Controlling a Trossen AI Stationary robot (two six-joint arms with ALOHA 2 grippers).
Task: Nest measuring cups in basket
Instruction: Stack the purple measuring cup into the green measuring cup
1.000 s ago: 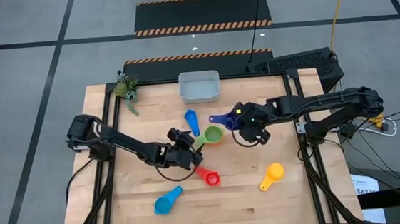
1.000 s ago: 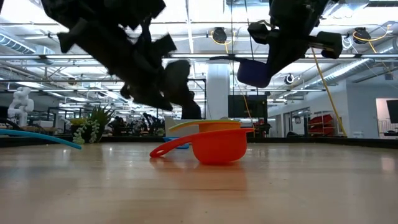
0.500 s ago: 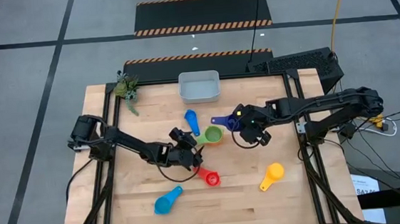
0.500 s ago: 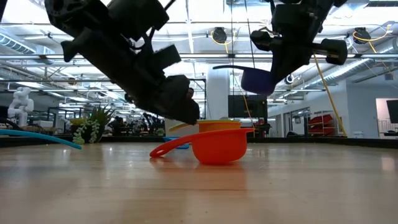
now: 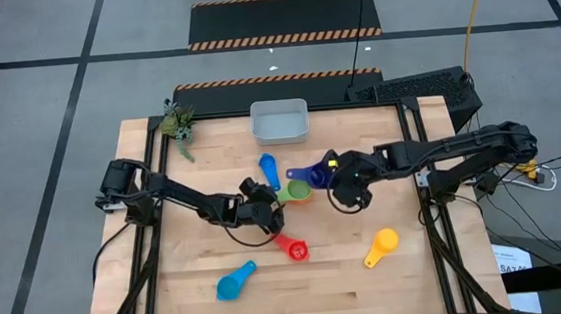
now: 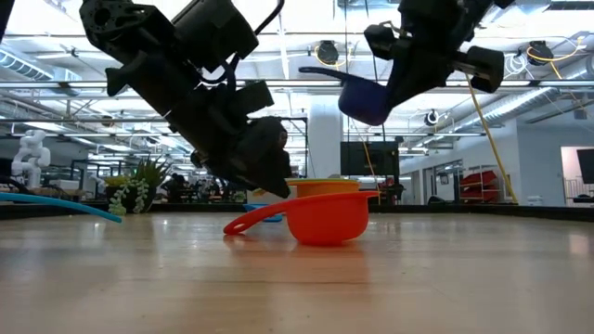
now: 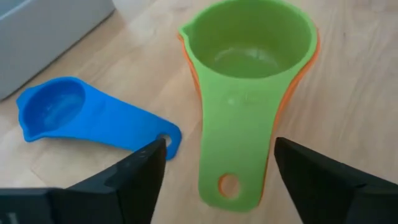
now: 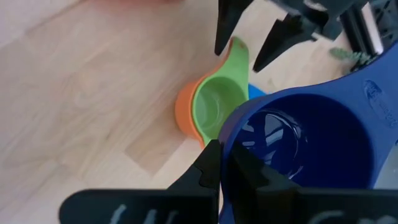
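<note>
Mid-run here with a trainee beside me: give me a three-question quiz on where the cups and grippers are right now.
1. True or false: the green cup sits nested in the orange cup.
2. Which cup does the right gripper hold in the air? A) yellow B) navy C) red
3. Fill in: the left gripper stands open on either side of the green cup's ____.

Key
1. True.
2. B: the navy cup.
3. Handle; the fingers are not touching it.

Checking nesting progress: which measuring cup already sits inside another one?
The green cup: it sits inside the orange cup, handles aligned. The red, yellow and light blue cups lie singly.
</note>
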